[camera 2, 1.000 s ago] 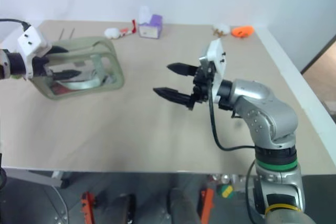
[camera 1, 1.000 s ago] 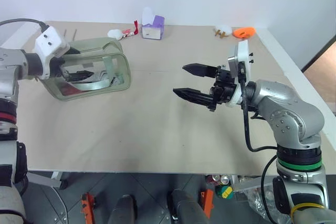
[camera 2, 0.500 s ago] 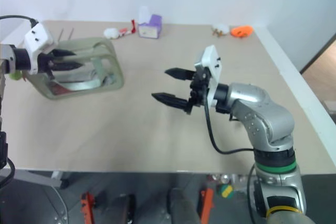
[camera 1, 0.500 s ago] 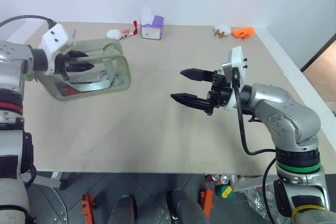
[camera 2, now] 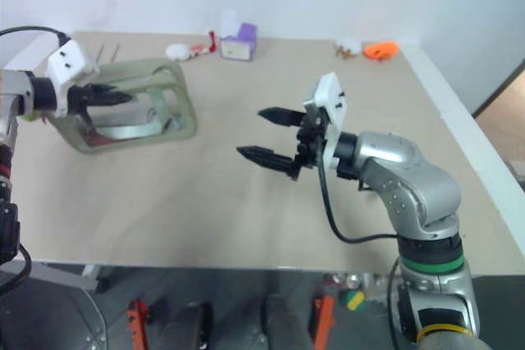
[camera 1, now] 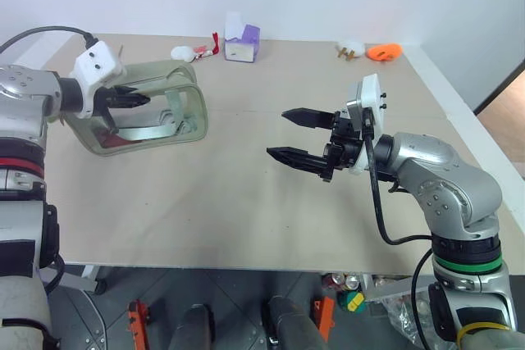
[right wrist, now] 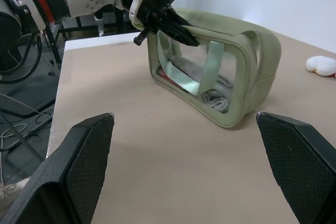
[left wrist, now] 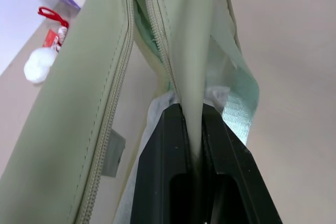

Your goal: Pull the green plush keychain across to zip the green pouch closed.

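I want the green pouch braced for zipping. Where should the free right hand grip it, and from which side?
Probably the padded rim at the green pouch's right end, approached from the robot's right. The left hand pinches fabric at the opposite end; the open right hand points toward that exposed rim.

The green pouch (camera 1: pixel 143 108) stands at the table's (camera 1: pixel 230 194) far left, with the left gripper (camera 1: pixel 135 98) pinched on its fabric edge. Bare tabletop runs from it to the right gripper (camera 1: pixel 297 134) mid-table. Along the far edge sit a purple-and-white box (camera 1: pixel 242 43), a white-and-red toy (camera 1: pixel 193 52) and an orange toy (camera 1: pixel 383 52).
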`<state>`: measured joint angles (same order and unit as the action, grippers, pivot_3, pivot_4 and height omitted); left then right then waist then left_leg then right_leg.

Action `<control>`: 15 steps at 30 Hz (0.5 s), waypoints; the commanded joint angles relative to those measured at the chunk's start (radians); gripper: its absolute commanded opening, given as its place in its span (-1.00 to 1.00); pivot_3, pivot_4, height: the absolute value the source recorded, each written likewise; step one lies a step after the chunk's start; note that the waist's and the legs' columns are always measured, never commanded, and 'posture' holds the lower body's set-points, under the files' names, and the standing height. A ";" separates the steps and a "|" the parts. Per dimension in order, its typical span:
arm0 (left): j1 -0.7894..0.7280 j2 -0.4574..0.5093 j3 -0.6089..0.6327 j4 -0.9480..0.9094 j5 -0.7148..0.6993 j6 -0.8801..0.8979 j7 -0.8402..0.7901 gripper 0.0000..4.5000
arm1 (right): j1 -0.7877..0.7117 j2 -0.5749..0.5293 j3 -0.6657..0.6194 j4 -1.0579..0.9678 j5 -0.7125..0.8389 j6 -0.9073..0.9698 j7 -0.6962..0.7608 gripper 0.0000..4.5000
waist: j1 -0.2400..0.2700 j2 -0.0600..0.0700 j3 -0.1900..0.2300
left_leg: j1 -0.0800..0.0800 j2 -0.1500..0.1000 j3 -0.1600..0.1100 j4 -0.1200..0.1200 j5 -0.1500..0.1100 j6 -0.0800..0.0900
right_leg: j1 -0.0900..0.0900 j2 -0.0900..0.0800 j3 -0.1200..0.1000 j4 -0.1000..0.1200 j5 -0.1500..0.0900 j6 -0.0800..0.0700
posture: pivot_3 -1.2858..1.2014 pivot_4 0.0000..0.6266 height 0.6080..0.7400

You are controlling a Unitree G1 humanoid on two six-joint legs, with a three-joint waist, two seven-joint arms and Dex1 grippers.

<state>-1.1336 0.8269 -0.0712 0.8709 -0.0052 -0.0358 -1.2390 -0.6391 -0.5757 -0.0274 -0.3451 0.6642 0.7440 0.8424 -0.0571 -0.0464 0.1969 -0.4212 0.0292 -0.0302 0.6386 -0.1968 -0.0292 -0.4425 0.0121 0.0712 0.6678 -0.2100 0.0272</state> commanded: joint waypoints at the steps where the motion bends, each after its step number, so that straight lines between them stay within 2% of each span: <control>1: -0.020 -0.026 0.025 -0.173 -0.062 0.038 -0.039 -0.99 | -0.010 -0.011 -0.017 -0.023 0.011 -0.013 0.001 1.00 | 0.010 0.000 0.000 | -0.001 0.000 0.000 0.000 0.000 0.000 | 0.000 0.000 0.000 0.000 0.000 0.000 | 0.03 -0.52 1.00; 10: 0.137 -0.066 -0.022 -0.654 -0.140 0.276 -0.079 -0.99 | -0.028 -0.039 -0.034 0.019 -0.007 -0.042 0.022 1.00 | 0.006 0.001 0.000 | -0.001 0.000 0.000 0.000 0.000 0.000 | -0.001 0.000 0.000 -0.001 0.000 0.000 | 0.03 -0.52 1.00; 15: 0.212 -0.069 -0.059 -0.739 -0.116 0.284 -0.054 -0.99 | 0.019 -0.207 -0.100 0.046 -0.011 -0.068 0.139 1.00 | 0.010 0.002 0.001 | 0.000 0.000 0.000 0.001 0.000 0.000 | 0.000 0.000 0.000 0.000 0.001 0.000 | 0.03 -0.52 1.00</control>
<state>-0.9240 0.7483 -0.1313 0.1741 -0.1270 0.2483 -1.3108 -0.6308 -0.7394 -0.0637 -0.2978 0.6565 0.7080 0.9358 -0.0475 -0.0449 0.1977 -0.4203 0.0292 -0.0304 0.6398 -0.1965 -0.0288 -0.4416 0.0124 0.0712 0.6682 -0.2092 0.0271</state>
